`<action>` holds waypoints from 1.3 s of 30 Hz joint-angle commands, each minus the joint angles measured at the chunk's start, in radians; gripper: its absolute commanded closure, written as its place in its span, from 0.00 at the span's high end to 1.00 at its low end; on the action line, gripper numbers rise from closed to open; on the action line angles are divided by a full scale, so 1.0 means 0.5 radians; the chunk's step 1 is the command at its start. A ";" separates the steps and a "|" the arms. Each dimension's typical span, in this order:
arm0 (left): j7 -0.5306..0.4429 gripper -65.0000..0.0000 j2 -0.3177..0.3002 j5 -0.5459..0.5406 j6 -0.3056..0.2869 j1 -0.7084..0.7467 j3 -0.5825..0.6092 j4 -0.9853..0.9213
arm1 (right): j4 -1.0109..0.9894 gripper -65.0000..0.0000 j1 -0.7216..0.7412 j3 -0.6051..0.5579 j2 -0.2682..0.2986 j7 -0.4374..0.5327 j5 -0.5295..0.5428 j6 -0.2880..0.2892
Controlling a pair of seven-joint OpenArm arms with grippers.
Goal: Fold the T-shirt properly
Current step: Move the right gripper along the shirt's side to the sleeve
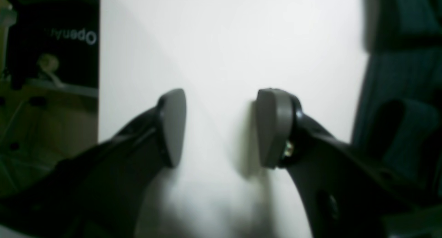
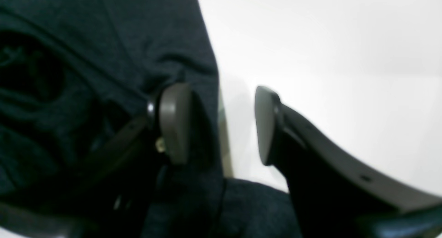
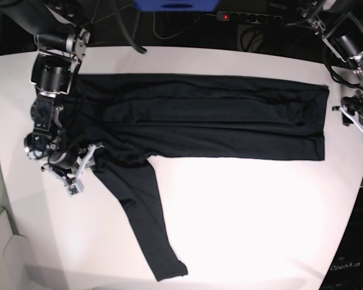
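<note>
The T-shirt [image 3: 199, 118] is a dark garment lying as a long band across the white table [image 3: 248, 211], with one long sleeve [image 3: 142, 217] trailing toward the front edge. My right gripper [image 3: 78, 172] stands open at the shirt's left end where the sleeve begins. In the right wrist view the gripper [image 2: 221, 124] has one pad [image 2: 174, 122] over the fabric [image 2: 103, 58] and the other over bare table, gripping nothing. My left gripper [image 3: 357, 124] is open just off the shirt's right end. In the left wrist view it [image 1: 222, 127] hangs over bare table, with the shirt [image 1: 397, 76] at the frame's right.
A power strip [image 3: 236, 16] with a red light and loose cables lie along the table's back edge. A blue object [image 3: 175, 5] sits behind it. Beyond the table edge, the left wrist view shows a black labelled panel [image 1: 69, 38].
</note>
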 commanded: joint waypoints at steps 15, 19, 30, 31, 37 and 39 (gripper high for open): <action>-0.032 0.49 -0.048 -0.017 0.006 -0.035 -0.003 0.038 | 0.026 0.00 0.046 -0.010 -0.012 -0.020 -0.005 -0.006; -0.032 0.49 -0.055 -0.017 0.006 -0.035 -0.003 0.038 | 0.050 0.00 0.021 -0.004 -0.012 -0.005 0.001 -0.006; -0.029 0.49 -0.067 -0.013 0.006 -0.016 0.000 0.038 | 0.956 0.00 -0.338 -0.016 -0.181 -0.045 0.001 -0.006; -0.029 0.49 -0.067 -0.013 0.006 -0.016 0.000 0.038 | 1.020 0.00 -0.366 -0.016 -0.193 -0.063 0.001 -0.006; -0.029 0.49 -0.079 -0.013 0.006 -0.016 0.003 0.038 | 1.299 0.00 -0.497 -0.013 -0.242 -0.208 0.004 -0.006; -0.029 0.49 -0.091 -0.013 0.006 -0.016 0.006 0.032 | 1.419 0.00 -0.574 -0.013 -0.248 -0.241 0.010 -0.006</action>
